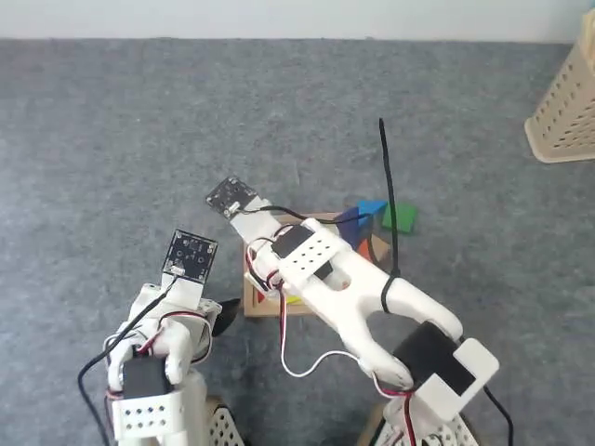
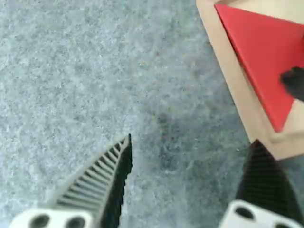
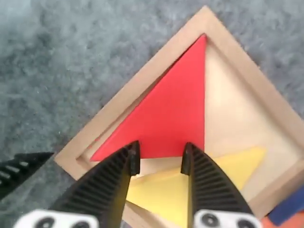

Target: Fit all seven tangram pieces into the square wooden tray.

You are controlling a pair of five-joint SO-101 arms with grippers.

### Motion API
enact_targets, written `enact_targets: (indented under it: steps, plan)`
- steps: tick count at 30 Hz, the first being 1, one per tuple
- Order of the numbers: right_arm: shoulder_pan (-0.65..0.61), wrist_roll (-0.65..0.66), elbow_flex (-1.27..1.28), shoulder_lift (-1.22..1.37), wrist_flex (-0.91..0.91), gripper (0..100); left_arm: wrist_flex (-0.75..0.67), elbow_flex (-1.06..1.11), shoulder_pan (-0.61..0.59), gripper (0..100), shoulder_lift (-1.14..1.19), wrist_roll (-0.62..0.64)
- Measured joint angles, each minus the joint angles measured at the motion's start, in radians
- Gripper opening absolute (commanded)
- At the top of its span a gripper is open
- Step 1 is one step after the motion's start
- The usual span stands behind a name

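I see red triangle [image 3: 166, 114] and yellow triangle [image 3: 228, 168] in the tray [image 3: 142, 78]; perhaps five remain. Right gripper [image 3: 161, 145] slightly open, left gripper [image 2: 192, 140] wide, both empty.

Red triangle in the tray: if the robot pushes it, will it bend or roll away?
Probably stiff, not bendy: the red triangle keeps straight, sharp edges. It seems to lie flat in the wooden tray, so it would likely slide, not roll or tip. The tray's rim along its long edge should stop it there.
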Motion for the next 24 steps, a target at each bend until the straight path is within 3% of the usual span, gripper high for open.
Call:
enact_targets:
  steps: [12, 16, 21, 24]
  plan:
    - [-0.002, 0.005, 0.153, -0.175, -0.032, 13.9, 0.0, 0.0, 0.0, 35, 0.0, 0.0]
    - [0.003, 0.166, 0.195, -0.213, -0.035, 14.0, 0.0, 0.0, 0.0, 35, 0.0, 0.0]
    - [0.002, 0.549, 0.215, -0.215, 0.028, 16.7, 0.0, 0.0, 0.0, 35, 0.0, 0.0]
    - [0.002, 0.681, 0.215, -0.215, 0.063, 21.9, 0.0, 0.0, 0.0, 35, 0.0, 0.0]
